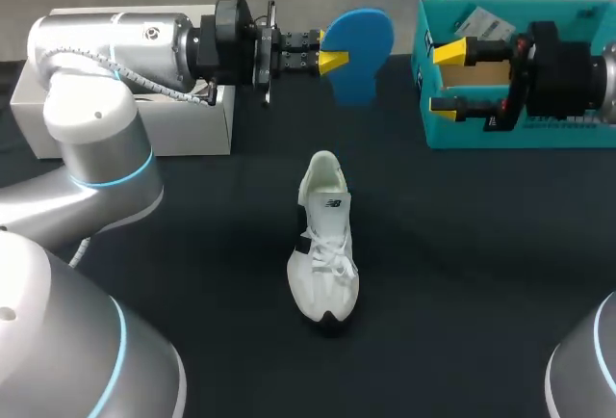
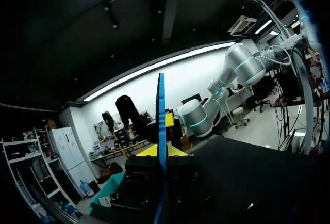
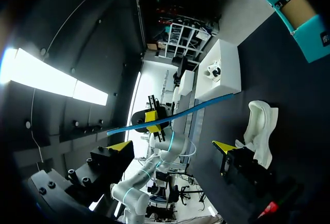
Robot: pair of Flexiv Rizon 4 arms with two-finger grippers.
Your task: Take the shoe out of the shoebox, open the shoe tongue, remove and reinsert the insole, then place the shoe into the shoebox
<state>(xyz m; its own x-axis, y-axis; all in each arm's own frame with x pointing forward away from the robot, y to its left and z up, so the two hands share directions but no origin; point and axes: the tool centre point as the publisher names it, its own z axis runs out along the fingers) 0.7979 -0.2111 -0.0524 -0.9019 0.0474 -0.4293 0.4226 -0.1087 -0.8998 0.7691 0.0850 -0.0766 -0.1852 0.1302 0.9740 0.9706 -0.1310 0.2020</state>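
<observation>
Head view: left fingers [image 1: 334, 60] tight on blue insole [image 1: 361, 42], right fingers [image 1: 450, 52] wide apart, white shoe [image 1: 324, 245] well clear of both.

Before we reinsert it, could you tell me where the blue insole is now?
In the head view, the left gripper holds the blue insole at the far middle, between the white box and teal shoebox.

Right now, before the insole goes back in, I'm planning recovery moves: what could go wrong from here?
1. The left gripper pinches the blue insole by one side edge only, in mid-air; it might bend or slip when pushed into the white shoe.
2. That shoe stands free on the table, and the right gripper is open, over by the teal shoebox; unheld, the shoe could slide or tip.
</observation>
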